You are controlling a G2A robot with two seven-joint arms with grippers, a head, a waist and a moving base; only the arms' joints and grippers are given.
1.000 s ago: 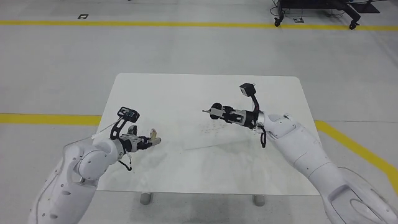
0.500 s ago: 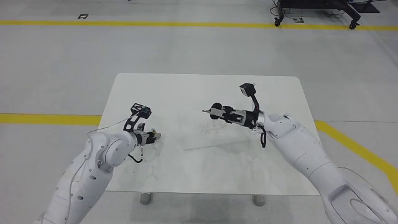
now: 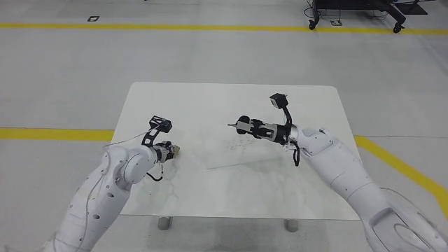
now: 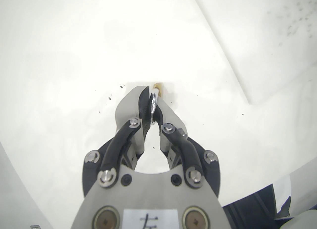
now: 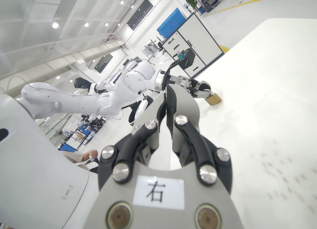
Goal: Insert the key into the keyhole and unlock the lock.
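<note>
Your left pincer [image 4: 154, 98] pinches the lock [image 5: 213, 99] by its silver shackle [image 4: 152, 106], and the brass body seems to rest on the counter [image 3: 210, 105] near the left edge. The keyhole itself is too small to make out, so turn that face toward the other arm first. Well apart to the right, your right pincer [image 3: 239, 124] is pressed together on what looks like the key [image 3: 230, 125]; line its blade up square and feed it in slowly.

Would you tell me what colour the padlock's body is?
Brass-gold; the right wrist view shows the padlock best.
</note>
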